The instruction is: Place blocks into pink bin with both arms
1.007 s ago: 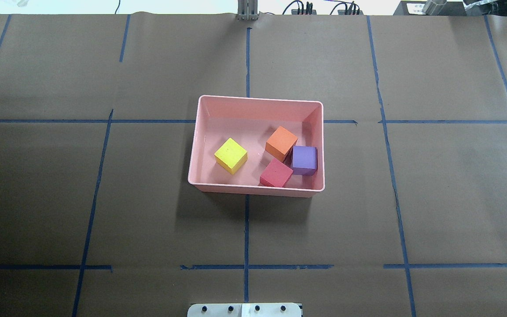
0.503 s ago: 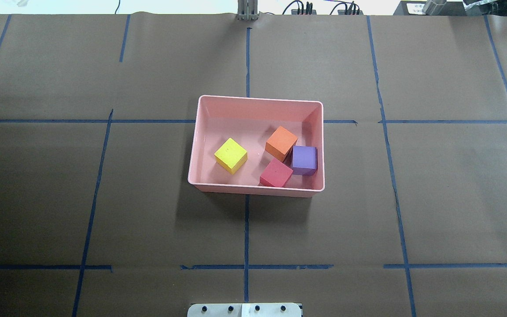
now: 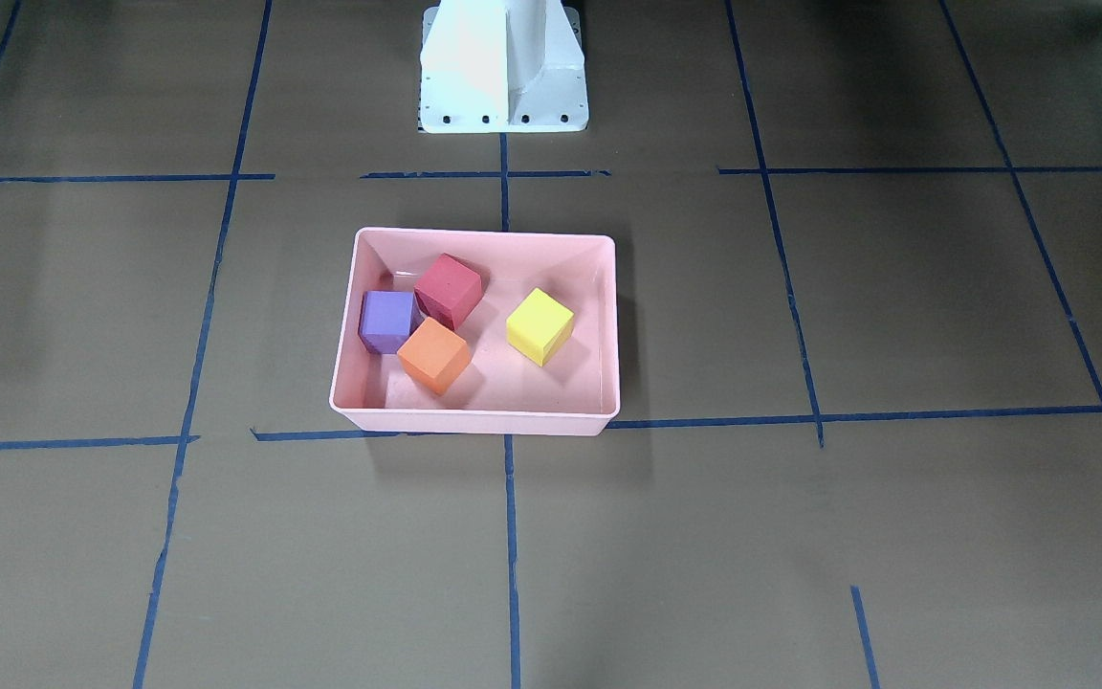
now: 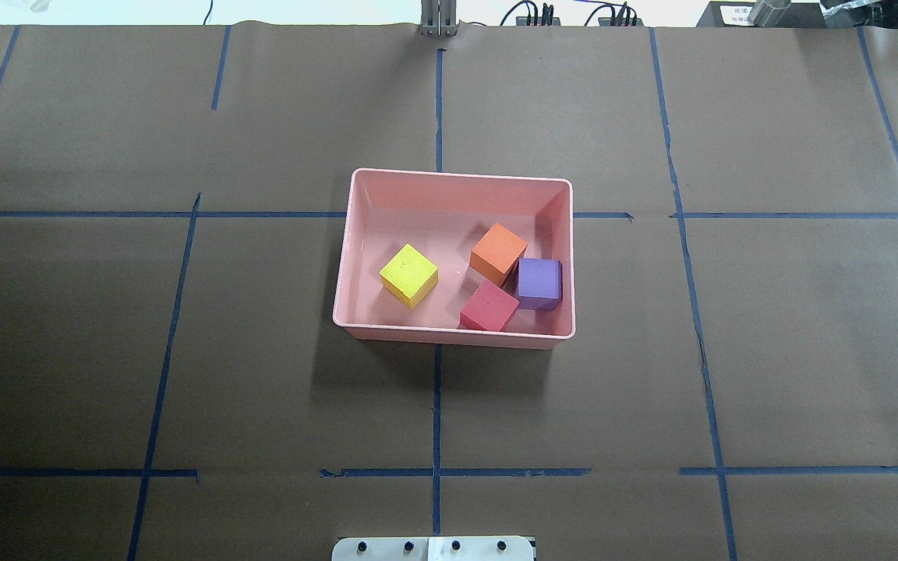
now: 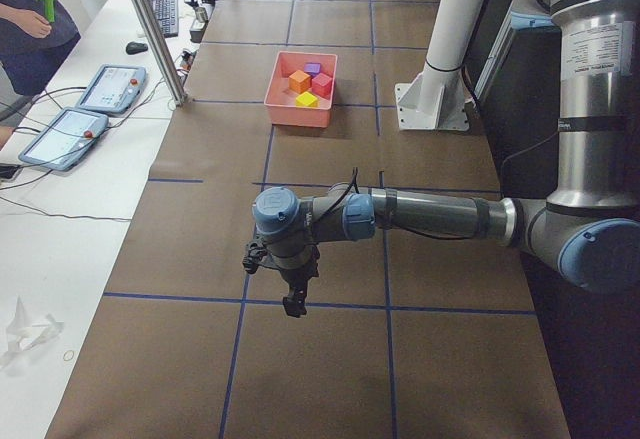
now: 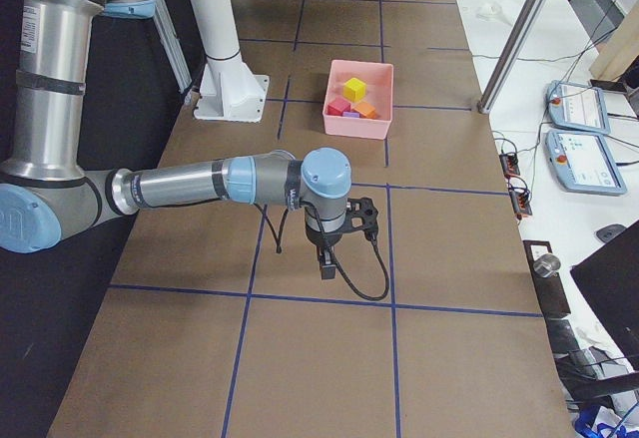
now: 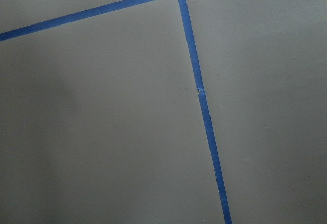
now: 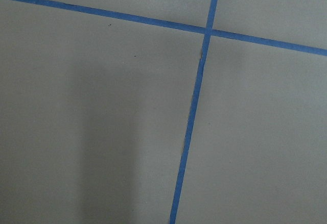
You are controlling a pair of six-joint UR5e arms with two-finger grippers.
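The pink bin (image 4: 457,175) stands at the table's middle; it also shows in the front view (image 3: 474,422). All four blocks lie inside it: yellow-green (image 4: 408,274) on the left, orange (image 4: 498,253), purple (image 4: 539,282) and red (image 4: 489,306) clustered on the right. My left gripper (image 5: 293,304) shows only in the exterior left view, hanging over bare table far from the bin; I cannot tell if it is open. My right gripper (image 6: 325,266) shows only in the exterior right view, likewise far from the bin; I cannot tell its state. Both wrist views show only brown paper and blue tape.
The white pedestal base (image 3: 503,67) stands at the robot's edge of the table. A metal post (image 5: 150,29) rises at the far edge, with tablets (image 5: 110,87) and an operator (image 5: 30,19) beyond it. Blue tape lines cross the brown paper.
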